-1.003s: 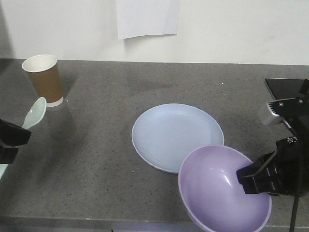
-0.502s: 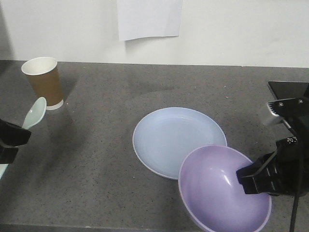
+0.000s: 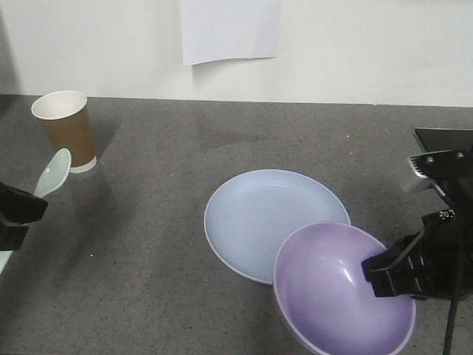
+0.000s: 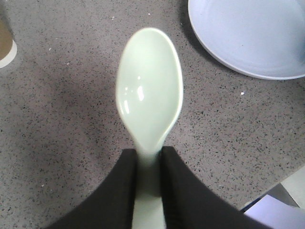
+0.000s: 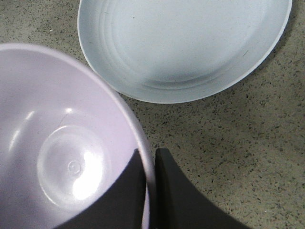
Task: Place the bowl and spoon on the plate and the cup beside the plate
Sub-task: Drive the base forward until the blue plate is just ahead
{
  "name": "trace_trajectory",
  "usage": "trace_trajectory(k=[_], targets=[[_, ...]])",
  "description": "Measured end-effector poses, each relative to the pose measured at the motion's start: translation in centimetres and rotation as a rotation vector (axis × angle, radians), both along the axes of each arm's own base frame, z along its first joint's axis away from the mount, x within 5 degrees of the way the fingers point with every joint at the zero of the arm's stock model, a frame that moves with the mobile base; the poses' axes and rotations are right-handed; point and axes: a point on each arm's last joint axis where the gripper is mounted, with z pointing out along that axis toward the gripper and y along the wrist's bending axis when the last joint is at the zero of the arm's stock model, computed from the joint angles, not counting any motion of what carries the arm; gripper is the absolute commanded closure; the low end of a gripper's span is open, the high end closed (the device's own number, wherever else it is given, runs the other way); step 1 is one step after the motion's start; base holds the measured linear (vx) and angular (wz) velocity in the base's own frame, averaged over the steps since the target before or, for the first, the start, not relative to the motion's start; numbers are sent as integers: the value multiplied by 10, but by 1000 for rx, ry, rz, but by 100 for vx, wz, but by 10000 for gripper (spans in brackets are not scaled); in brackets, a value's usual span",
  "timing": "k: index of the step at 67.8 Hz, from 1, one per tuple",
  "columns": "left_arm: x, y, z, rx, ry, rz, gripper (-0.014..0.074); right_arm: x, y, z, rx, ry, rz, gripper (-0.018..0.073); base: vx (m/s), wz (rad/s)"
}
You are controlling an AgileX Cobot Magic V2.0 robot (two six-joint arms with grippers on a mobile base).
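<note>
The pale blue plate (image 3: 259, 214) lies flat mid-table. My right gripper (image 3: 377, 274) is shut on the right rim of the lavender bowl (image 3: 336, 296), one finger inside and one outside (image 5: 150, 157). The bowl (image 5: 57, 143) hangs tilted, and in the front view it overlaps the plate's (image 5: 181, 43) near right edge. At the far left my left gripper (image 3: 16, 214) is shut on the handle of the mint-green spoon (image 3: 53, 174), whose scoop (image 4: 150, 90) points forward over the table past the gripper (image 4: 148, 155). The brown paper cup (image 3: 66, 129) stands upright at the back left.
A white sheet of paper (image 3: 230, 29) hangs on the wall behind the grey speckled table (image 3: 148, 244). A dark flat object (image 3: 443, 139) lies at the right edge. The plate's rim (image 4: 252, 33) shows at the upper right of the left wrist view.
Table, plate, cup and wall paper have slid slightly lower in the front view. Both grippers keep their places in it, still holding spoon and bowl.
</note>
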Motion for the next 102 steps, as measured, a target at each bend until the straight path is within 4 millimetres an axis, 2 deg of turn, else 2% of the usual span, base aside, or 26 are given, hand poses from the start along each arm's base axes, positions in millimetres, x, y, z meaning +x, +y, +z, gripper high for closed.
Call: trace_trajectory(k=[102], targets=[[0,0,0,0,0,0,531,0,0,0,0,0,0,560,2,0]])
